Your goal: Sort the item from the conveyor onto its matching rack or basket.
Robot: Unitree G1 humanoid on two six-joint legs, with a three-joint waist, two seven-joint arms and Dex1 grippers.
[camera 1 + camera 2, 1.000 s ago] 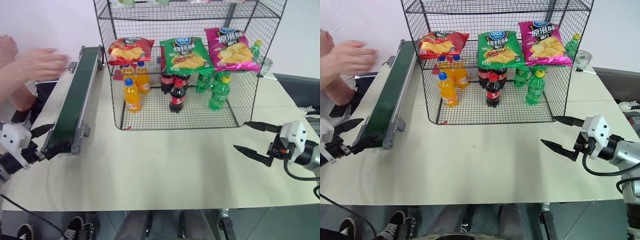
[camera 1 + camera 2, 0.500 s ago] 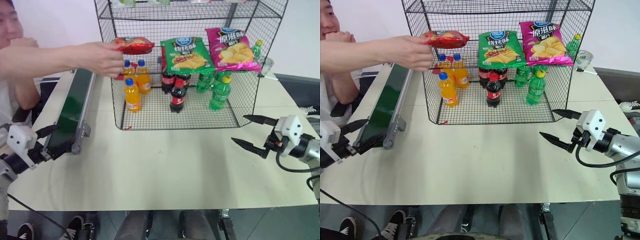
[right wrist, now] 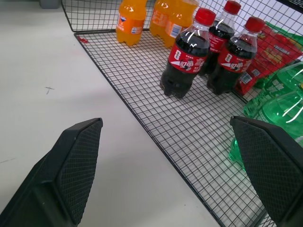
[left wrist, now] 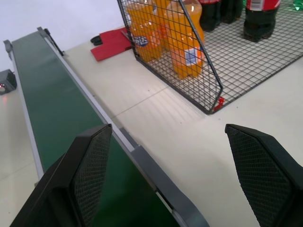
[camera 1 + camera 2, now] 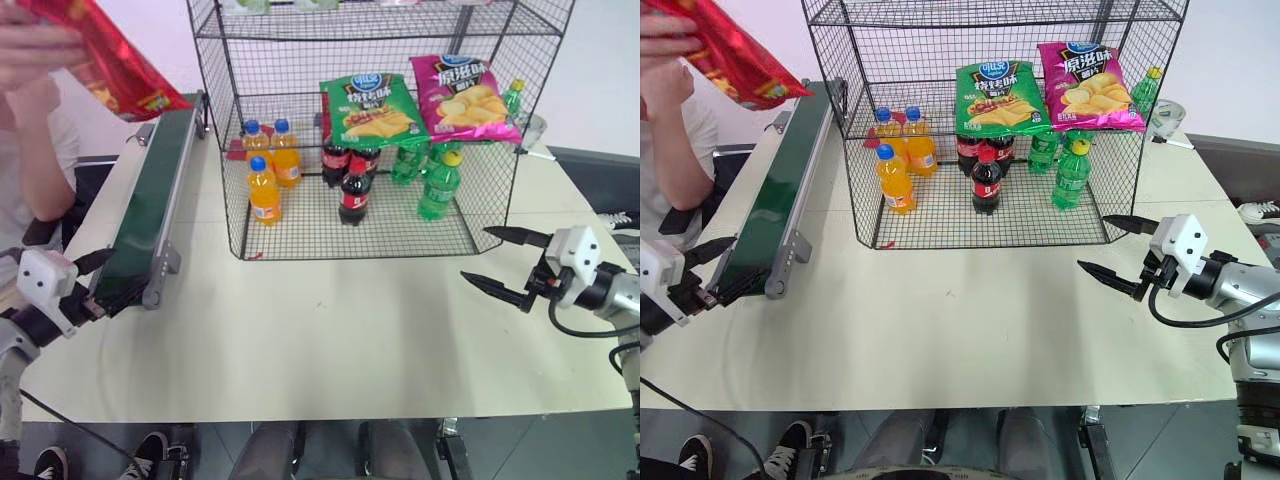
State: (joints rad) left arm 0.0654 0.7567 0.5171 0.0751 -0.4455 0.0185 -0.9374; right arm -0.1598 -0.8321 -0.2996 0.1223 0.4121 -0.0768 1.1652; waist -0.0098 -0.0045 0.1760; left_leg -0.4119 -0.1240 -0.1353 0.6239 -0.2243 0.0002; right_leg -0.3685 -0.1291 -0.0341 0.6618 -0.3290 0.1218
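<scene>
a person's hand [image 5: 30, 40] holds the red crisp bag [image 5: 105, 65] up in the air at the far left, above the far end of the conveyor [image 5: 150, 200] — the bag is tilted, its lower corner hanging just over the dark green belt without clearly touching it. the wire rack [image 5: 370, 120] stands on the pale table [image 5: 330, 330] just beside the conveyor; on its shelf lie a green crisp bag [image 5: 367, 108] and a magenta crisp bag [image 5: 464, 97], and on its floor stand orange soda bottles [image 5: 265, 185], cola bottles [image 5: 354, 190] and green bottles [image 5: 437, 185]. the left gripper [image 5: 95, 280] sits at the near end of the conveyor with its fingers spread wide, one over the belt and one over the table, holding nothing. the right gripper [image 5: 500, 265] hovers over the table near the rack's front right corner — its fingers are also wide apart and empty.
</scene>
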